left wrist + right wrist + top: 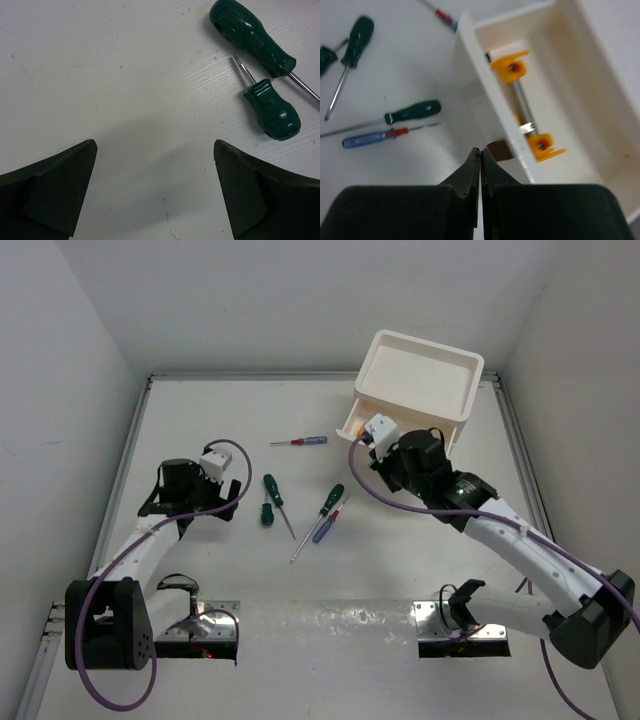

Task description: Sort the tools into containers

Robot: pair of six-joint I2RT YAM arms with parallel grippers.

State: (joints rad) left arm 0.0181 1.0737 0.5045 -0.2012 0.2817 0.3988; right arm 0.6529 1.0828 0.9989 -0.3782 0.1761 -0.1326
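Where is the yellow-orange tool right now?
Right wrist view: the yellow-orange tool lies inside the open white drawer, just beyond the right gripper.

Nothing legible is showing in any of the three views: no text, label, brand mark, number or sign is reading on any surface.

white table (pixel 200 410): drawer stack (pixel 415 412) far right. mid-table, long green screwdriver (pixel 271 489) beside stubby one (pixel 267 514); another green (pixel 332 498) just beside a blue one (pixel 323 527); thin one (pixel 300 441) farther back.
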